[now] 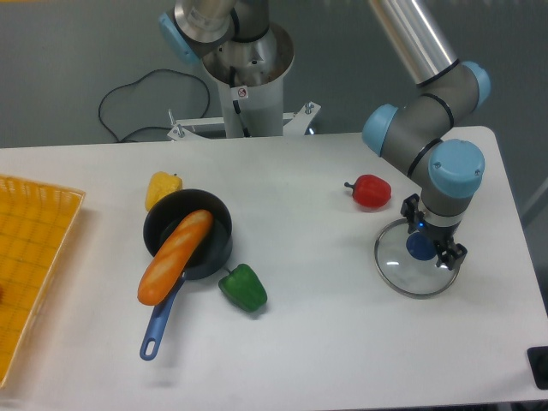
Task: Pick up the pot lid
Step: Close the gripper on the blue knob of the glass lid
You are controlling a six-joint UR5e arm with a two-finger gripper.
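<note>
The light table (pixel 317 351) spans the view. The yellow-orange bin (pixel 34 274) is cut off by the left edge. Gray, blue-capped sections of the UR5e arm (pixel 201 43) appear at top left. The two-finger gripper (pixel 433 231) reaches in at right, tilted, its jaws spread, with the fingertips apart over the lid; whether either touches the knob cannot be told.

The black skillet (pixel 163 221), left of center, has its blue handle (pixel 157 326) directed toward the near side. The pot lid (pixel 399 268), gray with a metallic rim, lies on the table at right, beneath the gripper, knob upward. The brown bread loaf (pixel 168 265) lies aslant in the skillet, extending over the near rim and part of the handle.

The green bell pepper (pixel 245 289) lies near the skillet, on its right. The red bell pepper (pixel 371 191) lies just beyond the lid. The yellow object (pixel 163 187), of uncertain kind, is just behind the skillet. The blue knob (pixel 420 246) stands on the lid.
</note>
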